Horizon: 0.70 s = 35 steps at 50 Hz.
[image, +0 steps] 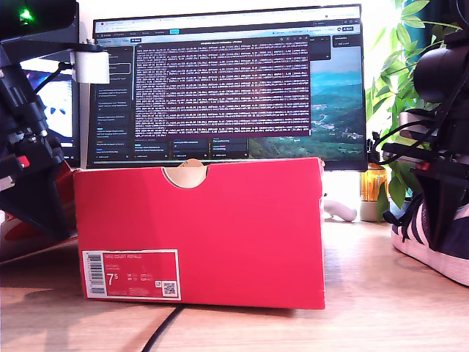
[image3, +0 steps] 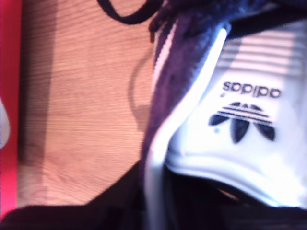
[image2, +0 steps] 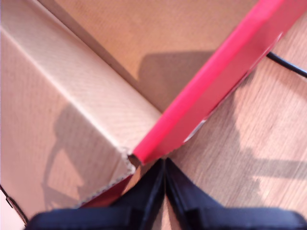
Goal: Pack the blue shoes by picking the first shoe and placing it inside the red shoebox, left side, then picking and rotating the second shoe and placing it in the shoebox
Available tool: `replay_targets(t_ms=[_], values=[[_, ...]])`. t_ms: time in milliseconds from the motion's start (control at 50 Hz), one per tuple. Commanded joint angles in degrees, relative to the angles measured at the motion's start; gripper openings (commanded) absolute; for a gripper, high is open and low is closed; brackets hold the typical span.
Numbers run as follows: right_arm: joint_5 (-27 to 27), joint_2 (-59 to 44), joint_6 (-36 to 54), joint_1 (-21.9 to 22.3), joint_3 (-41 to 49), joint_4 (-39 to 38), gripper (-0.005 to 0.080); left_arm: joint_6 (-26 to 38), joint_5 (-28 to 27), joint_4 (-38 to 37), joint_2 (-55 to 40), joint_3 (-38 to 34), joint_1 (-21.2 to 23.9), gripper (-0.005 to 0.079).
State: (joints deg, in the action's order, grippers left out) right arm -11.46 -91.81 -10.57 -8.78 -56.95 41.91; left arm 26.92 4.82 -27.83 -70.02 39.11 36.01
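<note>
Between second gripper point(image3: 158, 211) fingers, seemingly: blue shoe point(image3: 230, 96) collar.

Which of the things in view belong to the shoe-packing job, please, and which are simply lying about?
Belongs to the job:
red shoebox
blue shoe at my second gripper
my first gripper, by the box corner

Lying about:
monitor
plant
black cable
white object behind the box

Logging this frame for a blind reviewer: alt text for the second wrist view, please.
My second gripper sits at the heel of a blue shoe, its white heel tab printed "adidas" with a trefoil. Beside it lies bare wooden table, with the red shoebox at the frame's edge.
</note>
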Motion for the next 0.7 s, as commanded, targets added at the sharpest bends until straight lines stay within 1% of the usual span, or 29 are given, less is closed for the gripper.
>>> replay_targets(t_ms=[0,120,300,380,680], values=[[0.0,-0.8,-0.9,-0.7,0.9,0.0,-0.0014,-0.6,0.0,0.5,-0.9,0.5,0.2,-0.0019],[0.0,0.9,-2.2,-2.4,-2.3,1.7,-0.0014,-0.6,-0.1,0.4,-0.9,0.5,0.2,-0.0019],[-0.2,5.4,-5.6,-6.8,-8.1,5.1,-0.0013,-0.6,0.0,0.4,-0.9,0.5,0.2,-0.0019],[-0.2,7.0,-8.6,-8.7,-9.9,5.9,-0.0013,-0.5,0.0,0.5,-0.9,0.5,0.2,-0.0019],[-0.9,9.6,-15.0,-14.3,-17.4,7.6,-0.0013,-0.5,0.0,0.5,-0.9,0.5,0.2,-0.0019]])
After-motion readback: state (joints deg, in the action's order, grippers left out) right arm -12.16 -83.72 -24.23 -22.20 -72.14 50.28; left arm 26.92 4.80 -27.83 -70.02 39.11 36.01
